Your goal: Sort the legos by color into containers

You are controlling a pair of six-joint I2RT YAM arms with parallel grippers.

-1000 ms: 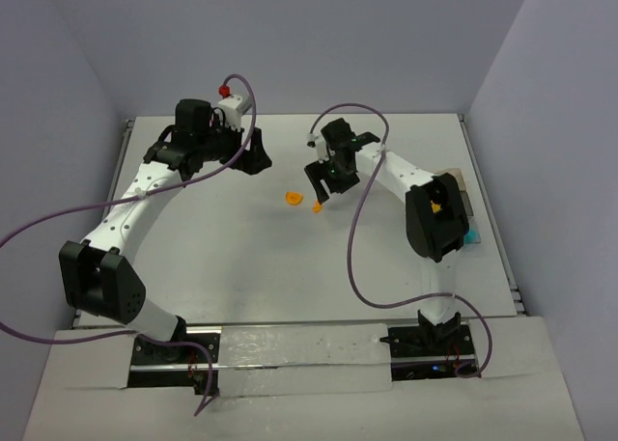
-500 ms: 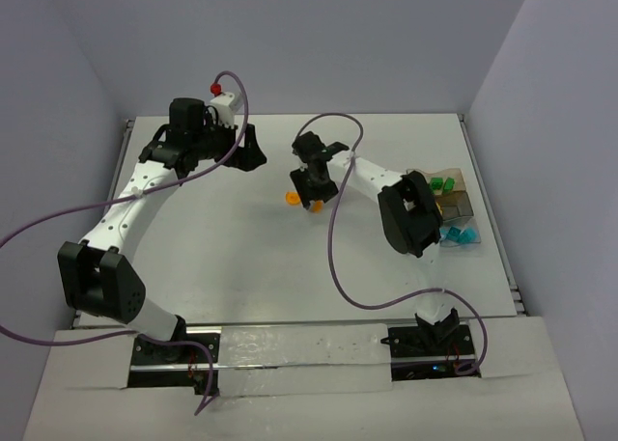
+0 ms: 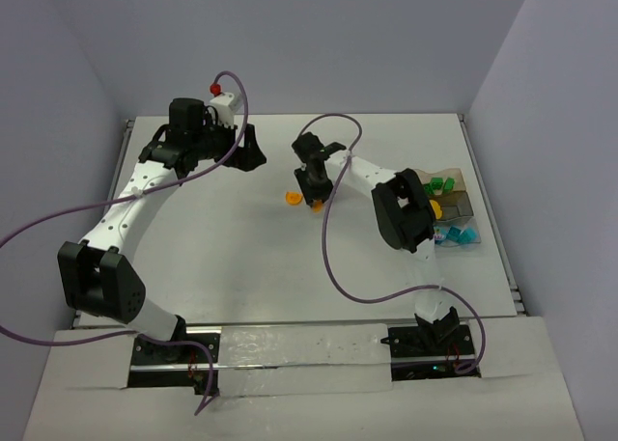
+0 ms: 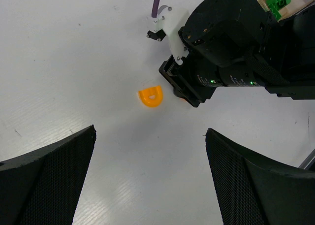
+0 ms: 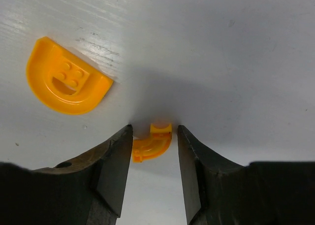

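From above, the left hand [image 3: 249,157] hangs spread wide over the far left part of the table [image 3: 241,258]. The right hand [image 3: 311,194] is down near the far middle, beside a half-round orange lego [image 3: 293,197]. The containers [image 3: 454,207] sit by the right edge.

The left wrist view shows that lego just beside the right hand.

In the right wrist view, the fingers [image 5: 113,161] bracket a small curved orange lego [image 5: 151,142]. One finger touches it and the other leaves a sliver of gap, so it is not clenched.

Small brick [image 5: 151,142] lies between jaws, bigger brick [image 5: 66,83] beside.
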